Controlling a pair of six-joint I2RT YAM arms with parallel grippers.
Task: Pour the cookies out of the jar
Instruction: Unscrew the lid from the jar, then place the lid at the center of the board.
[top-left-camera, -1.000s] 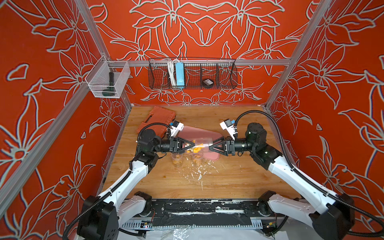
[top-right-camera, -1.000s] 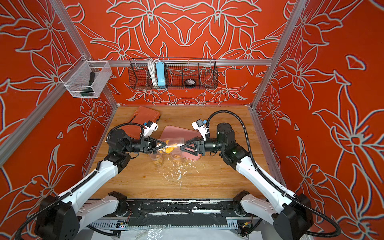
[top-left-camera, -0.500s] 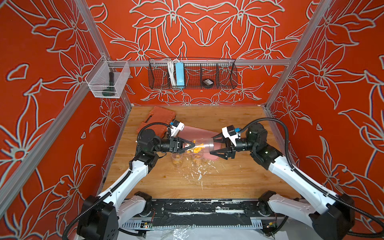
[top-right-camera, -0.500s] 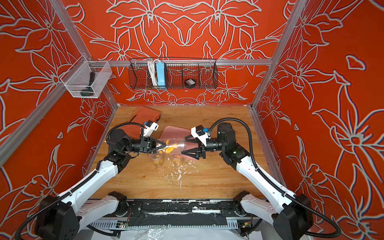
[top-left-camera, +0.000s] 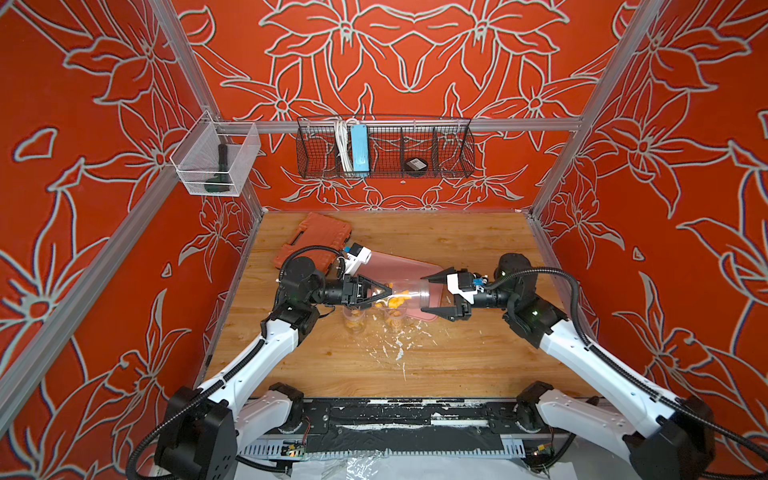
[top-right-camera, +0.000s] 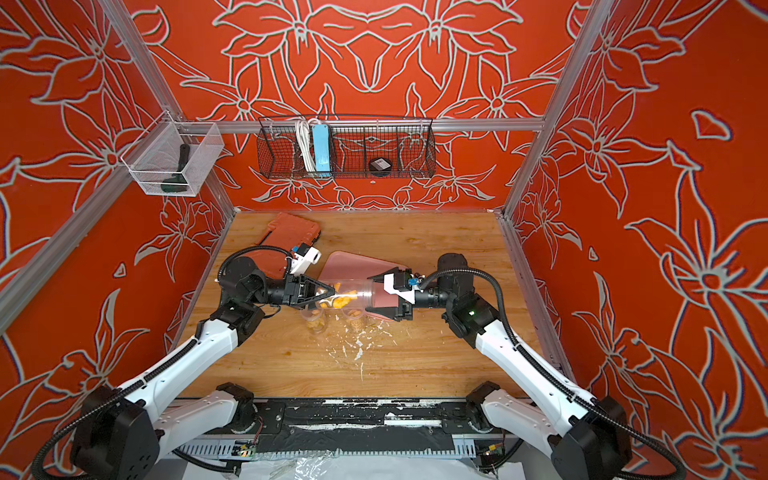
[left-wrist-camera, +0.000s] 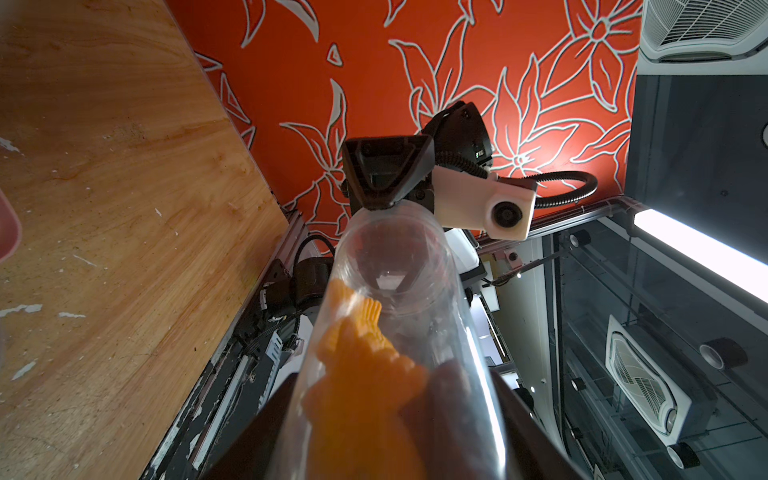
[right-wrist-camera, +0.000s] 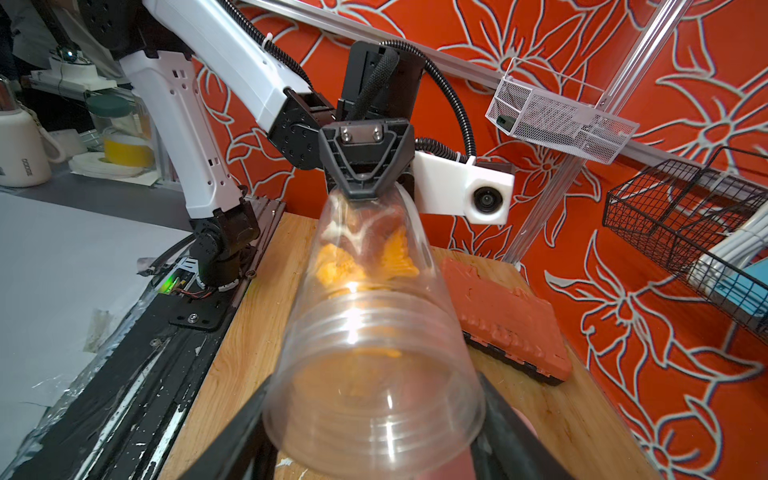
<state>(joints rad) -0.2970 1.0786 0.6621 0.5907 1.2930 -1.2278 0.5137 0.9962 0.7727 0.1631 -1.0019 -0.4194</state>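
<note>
White flecks (top-left-camera: 399, 353) scatter the worktop (top-left-camera: 478, 353) at 6 o'clock of the jar (top-left-camera: 413, 294). Two small clear cups (top-left-camera: 353, 323) with tan pieces in them stand just under it. The jar is held on its side above the worktop, lying 9-to-3. The left tool (top-left-camera: 388, 291) is clamped on its base end at 9 o'clock, and the right tool (top-left-camera: 424, 293) grips the threaded mouth at 3 o'clock, a jaw on each side. The cookies (top-left-camera: 397, 300) — orange, one with a ribbed fin — bunch inside against the left tool's end, apart from the mouth. At 12 o'clock lies a pink board (top-left-camera: 399, 270), at 11 an orange case (top-left-camera: 316, 237). In the far wall's wire basket (top-left-camera: 386, 174), a black item (top-left-camera: 415, 164) carries a label too small to read.
</note>
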